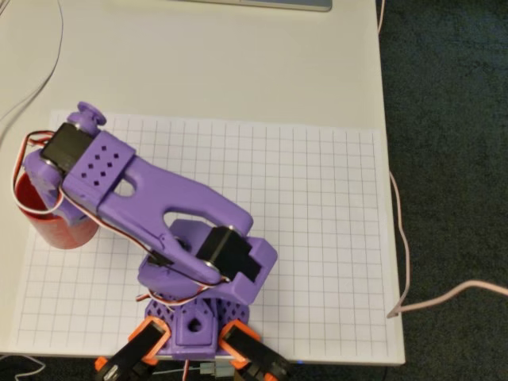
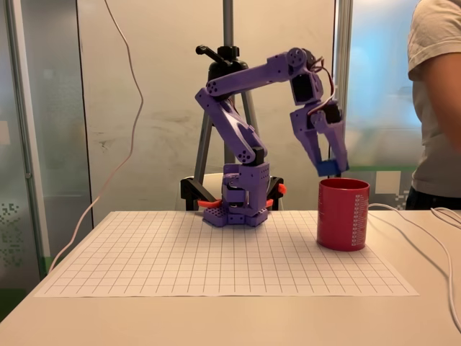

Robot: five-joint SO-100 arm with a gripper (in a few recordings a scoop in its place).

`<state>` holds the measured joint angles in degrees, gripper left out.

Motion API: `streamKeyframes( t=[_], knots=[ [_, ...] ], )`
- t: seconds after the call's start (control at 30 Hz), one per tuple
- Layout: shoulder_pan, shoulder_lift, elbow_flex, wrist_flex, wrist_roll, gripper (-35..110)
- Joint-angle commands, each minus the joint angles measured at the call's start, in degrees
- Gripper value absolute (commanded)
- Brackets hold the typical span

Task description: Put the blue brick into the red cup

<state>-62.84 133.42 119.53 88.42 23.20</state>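
Hovering our claw [image 2: 330, 167], clamped on the blue brick [image 2: 329, 168], just above the red cup [image 2: 343, 214]; next we centre and release.

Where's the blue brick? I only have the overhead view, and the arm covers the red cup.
Observer: In the fixed view the blue brick is held at the tips of the gripper, just above the red cup.
Operator: Is it inside the cup yet?
Observer: No, the brick sits above the rim, over the cup's left part in the fixed view.
Operator: Is the cup upright?
Observer: Yes, it stands upright on the grid sheet.
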Motion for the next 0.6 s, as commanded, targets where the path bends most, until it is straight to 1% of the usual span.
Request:
streamKeyframes(
  t=[0.0, 0.2, 0.5, 0.53, 0.57],
  knots=[
    [-1.1, 2.3, 0.3, -1.1, 1.9, 0],
    [0.0, 1.8, -1.3, -5.2, 1.8, 0],
    [0.2, 2.0, -0.8, -5.7, 2.7, 0],
    [0.4, 2.2, -0.8, -6.2, 2.5, 1],
    [0.5, 2.6, -0.8, -6.5, 1.4, 11]
  ],
)
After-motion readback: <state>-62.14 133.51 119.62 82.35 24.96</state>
